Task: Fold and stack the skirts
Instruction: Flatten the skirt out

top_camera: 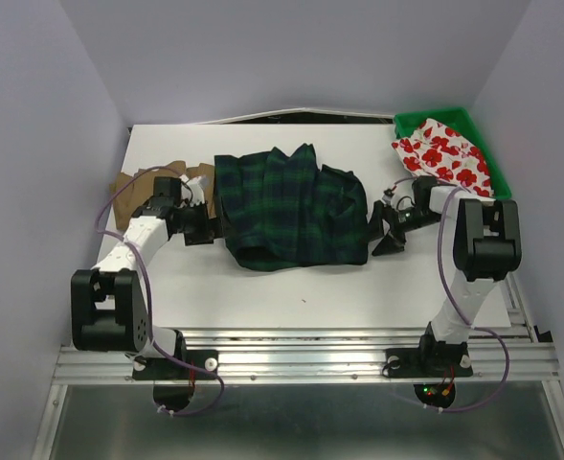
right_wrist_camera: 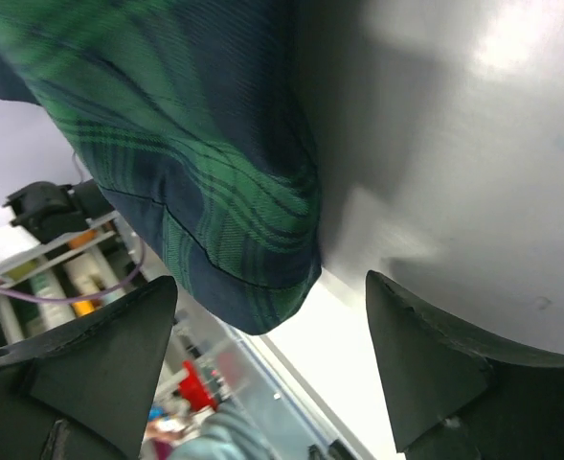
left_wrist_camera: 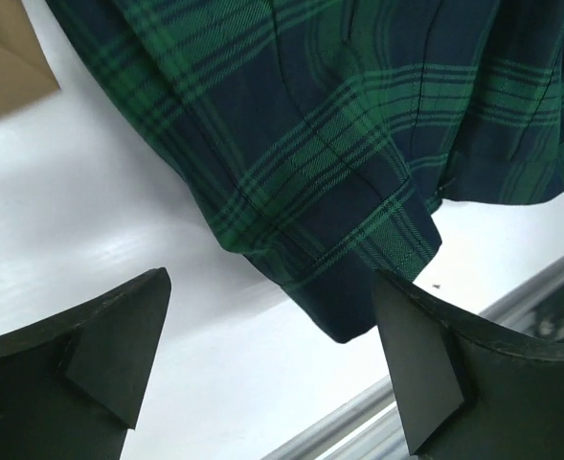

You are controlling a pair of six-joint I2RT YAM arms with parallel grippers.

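White tabletop (top_camera: 262, 297), plaid skirt (top_camera: 286, 206) bunched at its middle. Left gripper (left_wrist_camera: 272, 287) and right gripper (right_wrist_camera: 270, 287) are both spread and empty, flanking the skirt's side edges. Fabric looks soft, light and floppy; best pinched at the hem corners. The top view shows the tan skirt (top_camera: 133, 182) near the far-left corner and the floral skirt (top_camera: 444, 153) on the green bin (top_camera: 454, 117) at the far-right corner. The wrist views show the hem close up.

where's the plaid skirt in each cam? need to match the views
Top external: the plaid skirt lies crumpled mid-table, centre of frame.
Left wrist: it fills the top and right, with a hem corner dipping toward bottom centre.
Right wrist: it sits upper left, with a hem corner hanging toward the middle.
Shared landmark: the white table under the skirt, visible in all three.
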